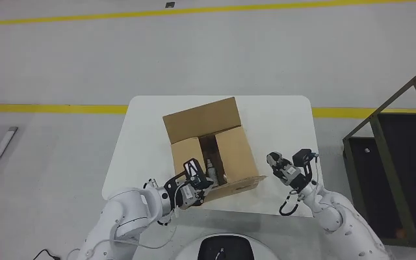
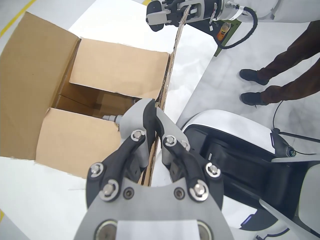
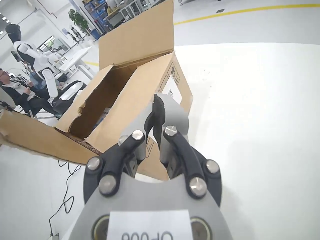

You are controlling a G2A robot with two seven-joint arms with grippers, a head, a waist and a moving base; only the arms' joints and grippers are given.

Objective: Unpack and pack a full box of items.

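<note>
A brown cardboard box point(image 1: 211, 146) stands in the middle of the white table point(image 1: 279, 117), its far flap raised and two side flaps folded partly in. My left gripper point(image 2: 151, 108) is at the box's near left corner point(image 1: 197, 177), shut on the edge of the near flap point(image 2: 175, 51), which stands on edge. Through the gap between the flaps a grey-capped item point(image 2: 110, 118) shows inside; the other contents are hidden. My right gripper point(image 3: 157, 108) is shut with nothing in it, just right of the box point(image 3: 140, 81) near the flap's far end point(image 1: 279, 166).
A green-framed cart point(image 1: 383, 162) stands off the table's right side. The table's far part and right part are bare. A black cable point(image 3: 65, 196) runs over the floor below the near edge.
</note>
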